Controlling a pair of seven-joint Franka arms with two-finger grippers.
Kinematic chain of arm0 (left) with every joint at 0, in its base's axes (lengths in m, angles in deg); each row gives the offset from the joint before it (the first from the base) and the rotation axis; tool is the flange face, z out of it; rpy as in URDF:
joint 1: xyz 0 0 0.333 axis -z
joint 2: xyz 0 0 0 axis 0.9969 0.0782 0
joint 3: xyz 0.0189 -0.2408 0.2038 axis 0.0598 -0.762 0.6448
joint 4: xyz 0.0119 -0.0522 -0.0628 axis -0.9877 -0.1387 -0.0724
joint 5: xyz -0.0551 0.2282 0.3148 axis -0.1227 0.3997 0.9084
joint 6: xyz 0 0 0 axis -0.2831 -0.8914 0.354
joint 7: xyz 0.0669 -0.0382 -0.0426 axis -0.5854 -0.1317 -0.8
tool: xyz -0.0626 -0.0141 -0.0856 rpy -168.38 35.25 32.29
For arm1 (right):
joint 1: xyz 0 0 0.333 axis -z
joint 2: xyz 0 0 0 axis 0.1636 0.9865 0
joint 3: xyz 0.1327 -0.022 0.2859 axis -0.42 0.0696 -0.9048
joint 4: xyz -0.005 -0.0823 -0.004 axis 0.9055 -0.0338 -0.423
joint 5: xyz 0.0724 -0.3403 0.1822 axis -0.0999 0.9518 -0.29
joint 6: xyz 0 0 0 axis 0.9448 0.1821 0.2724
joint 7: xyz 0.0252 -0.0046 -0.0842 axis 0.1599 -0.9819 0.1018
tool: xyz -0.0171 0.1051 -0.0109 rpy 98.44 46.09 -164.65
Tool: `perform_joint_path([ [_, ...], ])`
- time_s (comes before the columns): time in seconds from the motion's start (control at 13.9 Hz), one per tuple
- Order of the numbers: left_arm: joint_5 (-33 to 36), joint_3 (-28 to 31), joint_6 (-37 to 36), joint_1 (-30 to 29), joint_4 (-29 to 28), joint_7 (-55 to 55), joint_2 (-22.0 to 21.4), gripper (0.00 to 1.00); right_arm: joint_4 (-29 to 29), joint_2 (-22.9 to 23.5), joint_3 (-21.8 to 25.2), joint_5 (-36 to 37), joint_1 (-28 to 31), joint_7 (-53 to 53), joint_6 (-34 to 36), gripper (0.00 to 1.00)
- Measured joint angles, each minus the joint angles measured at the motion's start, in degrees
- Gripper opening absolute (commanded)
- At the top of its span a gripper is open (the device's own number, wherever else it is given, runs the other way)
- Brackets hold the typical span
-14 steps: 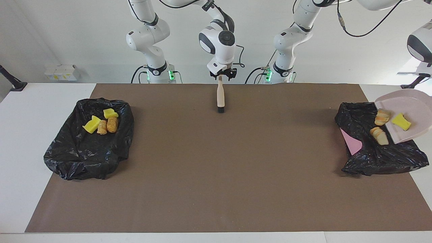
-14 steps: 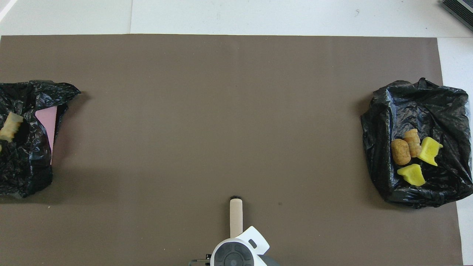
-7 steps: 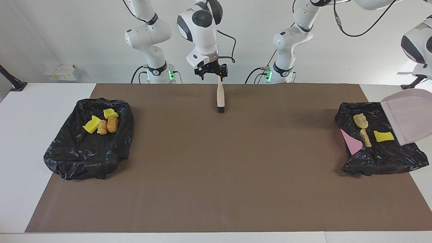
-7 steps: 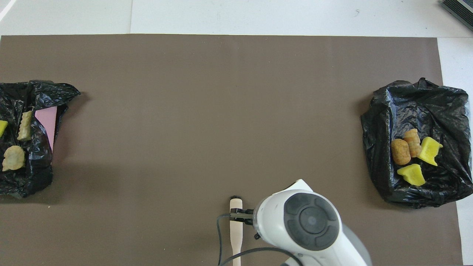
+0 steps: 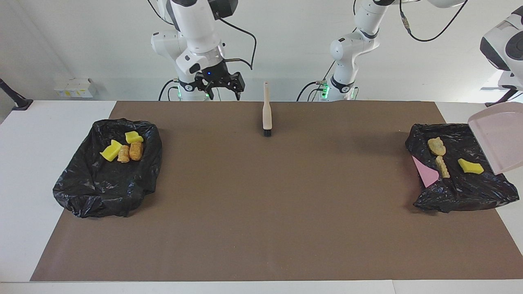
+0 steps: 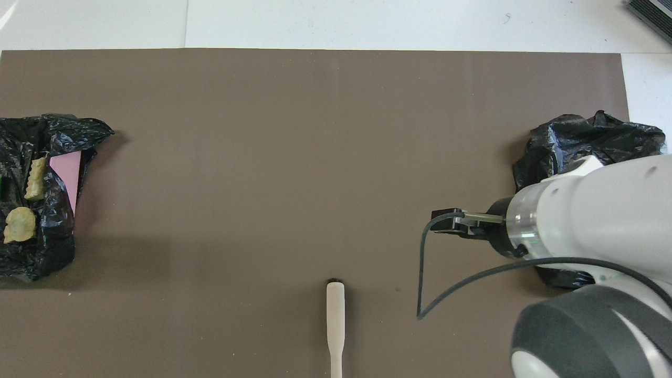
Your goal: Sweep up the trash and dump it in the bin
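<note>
The trash [image 5: 439, 157] is all binned: three lumps in the bag [image 5: 461, 192] at the left arm's end of the tabletop [image 5: 261, 228], four [image 5: 122, 149] in the bag [image 5: 102, 192] at the right arm's end. The dustpan [image 5: 496, 136] hangs tilted over the first bag's outer rim, now empty; a second ago it carried a yellow chunk and bread pieces. Its handle and the left gripper lie outside both views, so its fingers cannot be told. The brush [image 5: 267, 110] lies at the middle of the tabletop's edge nearest the robots, long axis pointing away from them, bristles farthest. The right gripper [image 5: 217, 85], fingers apart and empty, has let go of the brush handle and swung toward its own end. It is the nearer gripper to the brush. The dumping looks finished.
</note>
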Motion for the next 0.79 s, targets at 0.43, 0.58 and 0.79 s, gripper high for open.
perform_joint_path([
  [0.43, -9.8, -1.1, -17.2, 11.1, 0.0, -10.9, -0.2, 0.00, -10.8, 1.3, 0.1, 5.3, 6.4, 9.5, 9.7, 1.00],
  [0.58, -14.3, -1.2, -20.7, 14.5, -0.1, -14.9, -0.5, 0.00, -13.6, 2.8, 0.1, 7.1, 7.4, 11.4, 12.2, 1.00],
  [0.79, -23.2, -1.2, -24.8, 17.8, -0.8, -27.5, -1.6, 0.00, -17.4, 5.8, -0.2, 8.6, 7.4, 11.5, 14.4, 1.00],
])
